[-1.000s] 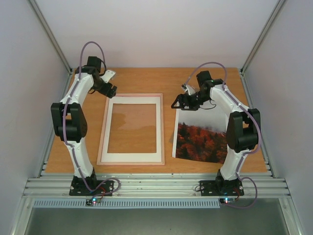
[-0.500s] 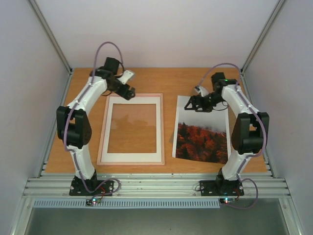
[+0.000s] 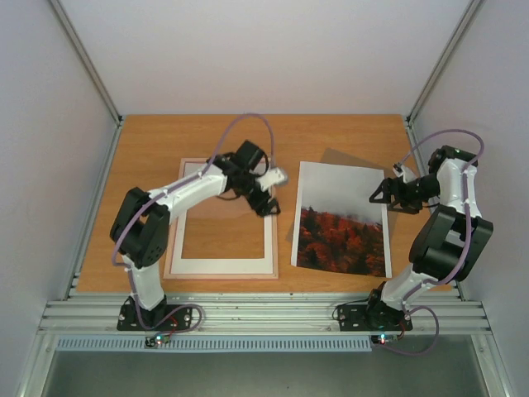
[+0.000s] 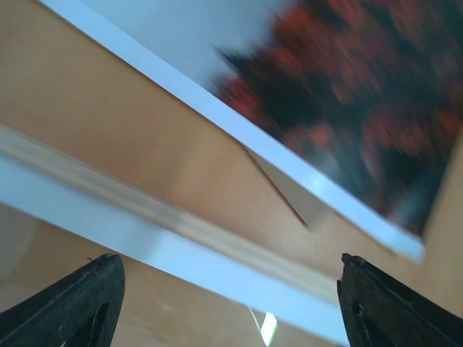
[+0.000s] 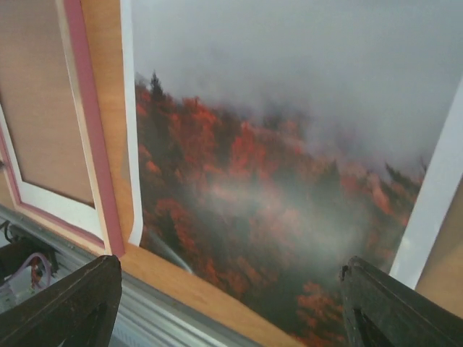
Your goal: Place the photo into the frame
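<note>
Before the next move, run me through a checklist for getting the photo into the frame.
1. Photo lying flat, picture side up: ok.
2. Photo inside the frame: not ok, it lies to the frame's right.
3. Left claw open and empty, over the frame's right edge: ok.
4. Right claw open and empty, at the photo's right edge: ok.
5. White mat lying inside the frame: ok.
6. Frame ready for loading: cannot tell.

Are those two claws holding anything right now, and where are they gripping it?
Nothing is held. Both arms' jaws stand open and empty: the left over the frame's right side, the right by the photo's right edge.
</note>
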